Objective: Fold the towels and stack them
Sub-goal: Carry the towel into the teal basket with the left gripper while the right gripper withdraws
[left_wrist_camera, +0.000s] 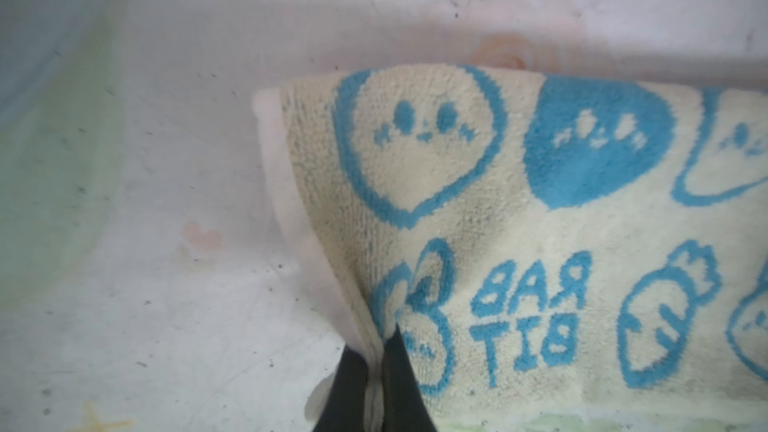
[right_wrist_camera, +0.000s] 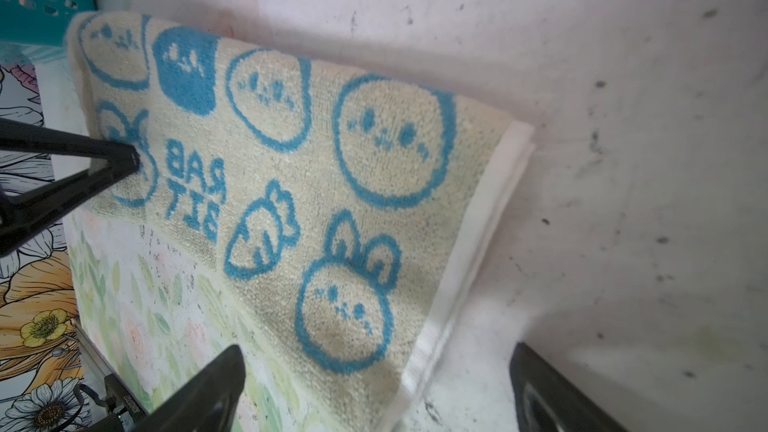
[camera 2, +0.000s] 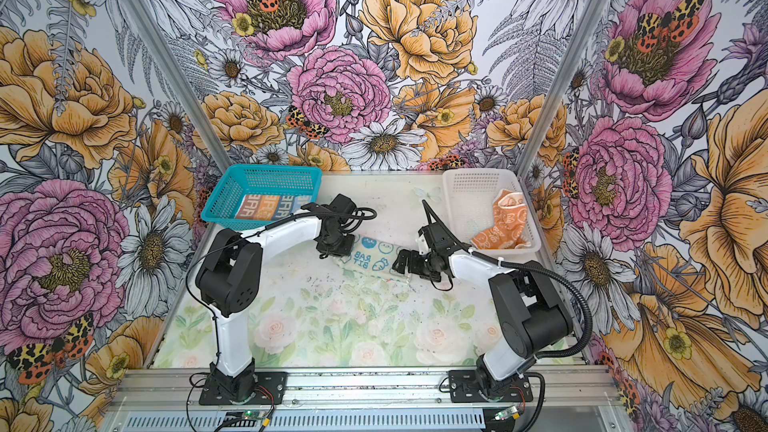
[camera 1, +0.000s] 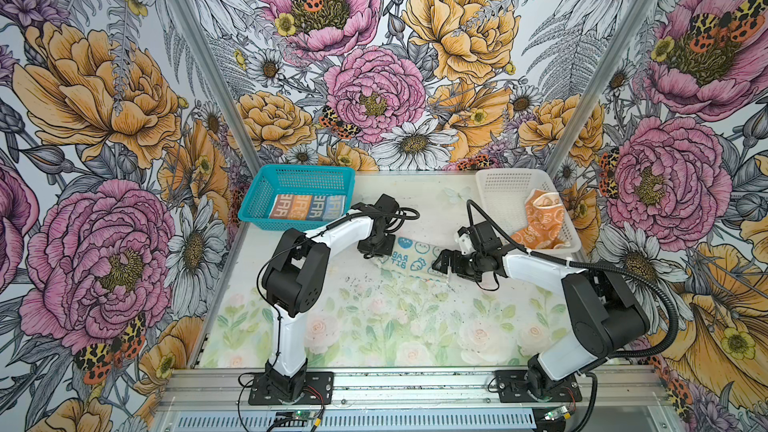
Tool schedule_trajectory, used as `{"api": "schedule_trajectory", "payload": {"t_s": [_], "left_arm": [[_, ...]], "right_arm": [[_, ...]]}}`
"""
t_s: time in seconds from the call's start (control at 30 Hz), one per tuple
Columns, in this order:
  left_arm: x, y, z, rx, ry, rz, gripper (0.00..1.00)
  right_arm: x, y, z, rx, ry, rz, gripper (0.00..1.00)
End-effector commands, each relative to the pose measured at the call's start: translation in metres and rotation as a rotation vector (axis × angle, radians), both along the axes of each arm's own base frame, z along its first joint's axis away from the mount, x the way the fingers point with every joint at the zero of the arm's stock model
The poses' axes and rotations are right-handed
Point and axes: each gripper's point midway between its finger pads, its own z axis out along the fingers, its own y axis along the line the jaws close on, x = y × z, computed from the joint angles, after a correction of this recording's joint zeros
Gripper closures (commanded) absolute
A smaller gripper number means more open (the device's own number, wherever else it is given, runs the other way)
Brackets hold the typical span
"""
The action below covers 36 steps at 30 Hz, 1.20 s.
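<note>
Left wrist view: cream towel [left_wrist_camera: 540, 209] pinched at its short end

I see the left claw [left_wrist_camera: 379, 353] closed tight on the cream towel. The thin hem edge is caught between the two black tips, near one corner of the short end. The towel lies on the surface [camera 1: 374, 326] between both arms as a long narrow band. I judge it doubled over, since two white hem layers show at its other end in the right wrist view. The striped towel [camera 1: 307, 206] sits folded flat in the teal basket [camera 1: 253, 211]. The orange towel [camera 1: 540, 222] is crumpled in the white basket [camera 1: 498, 184], well apart from the cream one.

Handling, my call: light, limp terry with no stiffness. The pile is grippy, so it shouldn't slide out of the tips, but the layers can peel apart if I catch only the top one. Nothing fragile. The best hold is at the corners of the short ends, taking all layers at the hem, one corner per claw, so the band stays taut when lifted.

The right claw [right_wrist_camera: 374, 361] is wide open and holds nothing. Its tips straddle the opposite short end, low over the surface; I can't tell if they touch cloth.

Arms: the left elbow is raised high, forearm reaching forward and inward, wrist turned down onto the towel. The right arm sits lower, forearm stretched inward near the surface, claw pointing along the band toward the left arm.
</note>
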Motion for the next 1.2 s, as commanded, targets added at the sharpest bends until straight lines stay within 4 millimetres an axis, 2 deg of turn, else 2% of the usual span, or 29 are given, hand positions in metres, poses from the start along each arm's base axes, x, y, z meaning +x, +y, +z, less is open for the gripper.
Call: {"api": "schedule_trajectory", "payload": {"t_s": [0.0, 0.17, 0.43, 0.57, 0.67, 0.73, 0.9, 1.03, 1.17], "left_arm": [[0.024, 0.03, 0.027, 0.153, -0.092, -0.003, 1.0], [0.057, 0.056, 0.06, 0.265, -0.182, 0.004, 1.0], [0.107, 0.091, 0.122, 0.483, -0.361, 0.013, 1.0], [0.131, 0.11, 0.137, 0.489, -0.395, 0.052, 1.0], [0.141, 0.124, 0.146, 0.515, -0.409, 0.053, 1.0], [0.145, 0.137, 0.148, 0.543, -0.406, 0.064, 1.0], [0.147, 0.186, 0.145, 0.534, -0.371, 0.16, 1.0], [0.147, 0.219, 0.131, 0.461, -0.34, 0.232, 1.0], [0.147, 0.247, 0.115, 0.499, -0.3, 0.24, 1.0]], "right_arm": [[0.014, 0.005, 0.028, 0.022, -0.099, 0.001, 0.0], [0.024, 0.009, 0.052, 0.039, -0.164, 0.011, 0.01], [0.045, 0.021, 0.077, 0.072, -0.215, 0.016, 0.01], [0.056, 0.032, 0.09, 0.088, -0.237, 0.028, 0.01], [0.061, 0.04, 0.097, 0.098, -0.248, 0.036, 0.01], [0.064, 0.044, 0.102, 0.104, -0.257, 0.041, 0.01], [0.071, 0.052, 0.108, 0.106, -0.276, 0.059, 0.01], [0.077, 0.061, 0.107, 0.111, -0.267, 0.082, 0.01], [0.081, 0.072, 0.111, 0.117, -0.271, 0.104, 0.01]]}}
